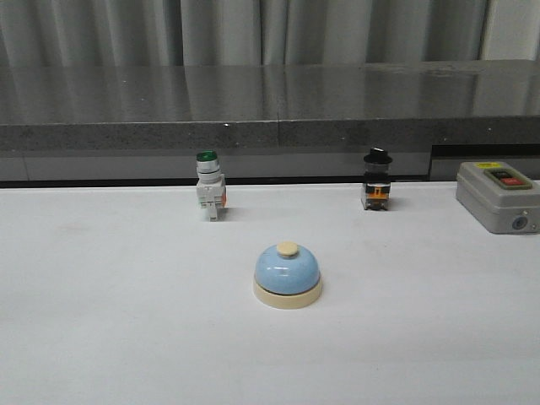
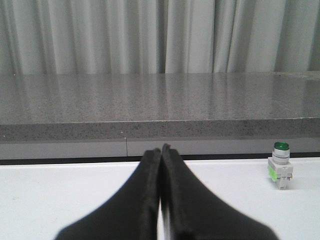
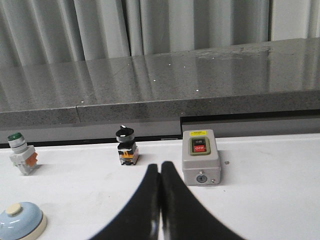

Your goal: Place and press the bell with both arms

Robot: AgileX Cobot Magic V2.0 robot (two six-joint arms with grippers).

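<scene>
The light-blue bell [image 1: 288, 274] with a cream base and cream button stands upright on the white table, near the middle in the front view. It also shows at the edge of the right wrist view [image 3: 20, 220]. Neither arm appears in the front view. My left gripper [image 2: 161, 150] is shut and empty over the table, away from the bell. My right gripper [image 3: 160, 168] is shut and empty, with the bell off to its side.
A green-capped white switch [image 1: 209, 186] and a black-capped switch [image 1: 376, 180] stand at the table's back edge. A grey ON/OFF box [image 1: 499, 196] sits at the back right. A grey stone ledge [image 1: 270, 101] and curtains lie behind.
</scene>
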